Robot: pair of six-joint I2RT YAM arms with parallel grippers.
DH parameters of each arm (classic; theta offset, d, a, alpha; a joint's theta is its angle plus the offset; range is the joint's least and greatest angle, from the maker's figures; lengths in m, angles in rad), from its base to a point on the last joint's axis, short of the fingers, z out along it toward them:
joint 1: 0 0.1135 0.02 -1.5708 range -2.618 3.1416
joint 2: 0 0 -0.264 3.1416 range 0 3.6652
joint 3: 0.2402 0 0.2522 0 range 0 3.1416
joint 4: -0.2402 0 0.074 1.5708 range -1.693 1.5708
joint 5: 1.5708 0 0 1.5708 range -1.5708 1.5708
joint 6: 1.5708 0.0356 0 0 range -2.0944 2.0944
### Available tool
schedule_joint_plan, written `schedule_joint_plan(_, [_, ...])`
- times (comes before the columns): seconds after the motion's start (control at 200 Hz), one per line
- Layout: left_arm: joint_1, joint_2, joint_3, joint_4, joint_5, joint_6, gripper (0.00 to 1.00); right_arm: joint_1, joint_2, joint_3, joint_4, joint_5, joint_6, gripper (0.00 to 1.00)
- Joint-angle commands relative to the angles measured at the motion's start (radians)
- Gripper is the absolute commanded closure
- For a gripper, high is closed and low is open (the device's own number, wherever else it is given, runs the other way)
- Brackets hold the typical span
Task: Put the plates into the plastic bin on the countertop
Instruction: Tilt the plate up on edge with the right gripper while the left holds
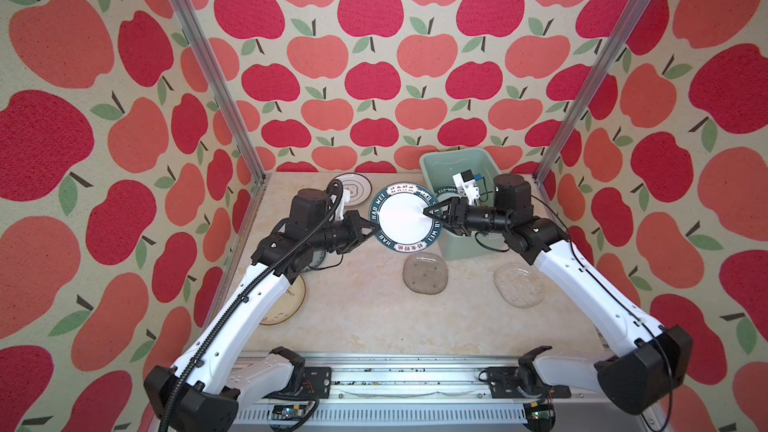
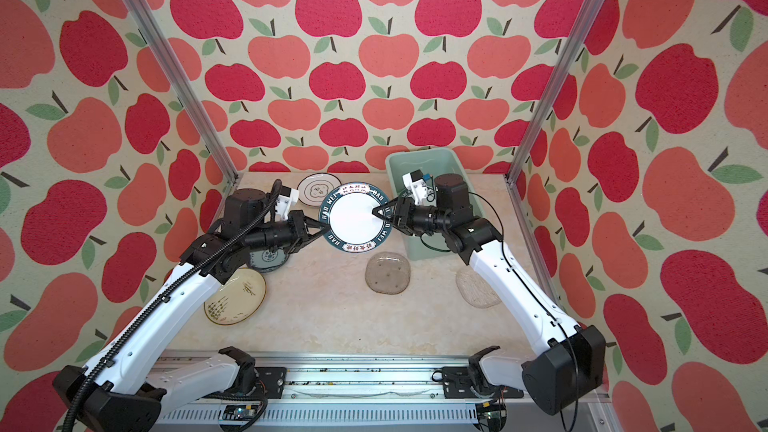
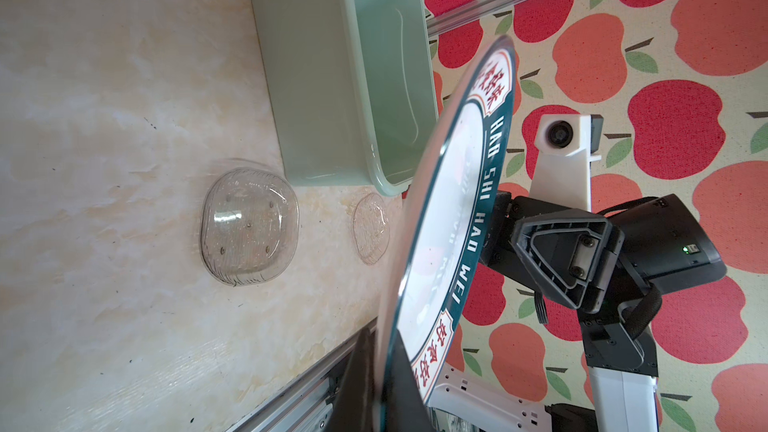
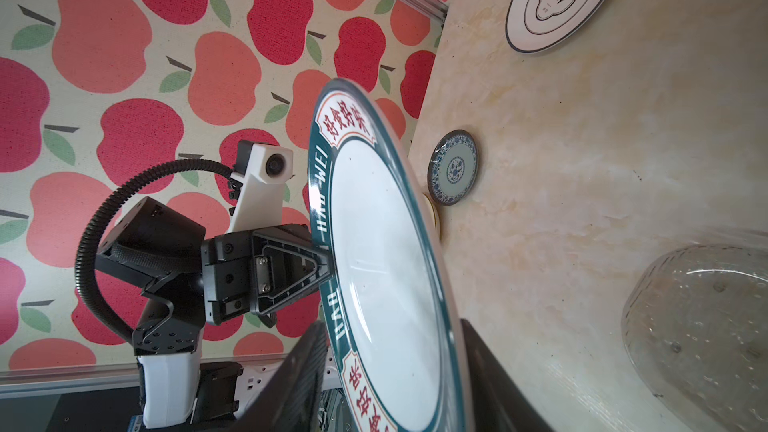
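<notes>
left end effector [image 3: 380, 363] grips plate [image 3: 440, 222]; binned plate [image 1: 444, 192]: both top views only

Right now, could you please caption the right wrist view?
Left hand grips the lettered plate by its rim above the countertop.

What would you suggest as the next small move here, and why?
Probably close the right gripper on the lettered plate: its jaws stand apart astride the rim, while only the left gripper clamps the plate, raised beside the plastic bin.
</notes>
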State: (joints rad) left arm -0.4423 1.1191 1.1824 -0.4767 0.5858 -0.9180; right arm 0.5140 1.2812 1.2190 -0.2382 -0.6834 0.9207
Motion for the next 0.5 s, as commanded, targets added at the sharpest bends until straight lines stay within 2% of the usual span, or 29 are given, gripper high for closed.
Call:
schedule_joint_plan(0.0, [-0.012,-0.001,0.019,0.092,-0.048,-0.027,0.95,-0.003,0.005,-0.023,0.079,0.000,0.055,0.54])
schedule_joint_plan(0.26, [-0.018,0.034,0.019,0.149,-0.043,-0.050,0.95,0.001,0.007,-0.037,0.105,-0.002,0.079,0.66])
schedule_joint_plan(0.495, [-0.040,0.065,0.028,0.167,-0.030,-0.056,0.95,0.000,0.019,-0.052,0.158,0.005,0.105,0.68])
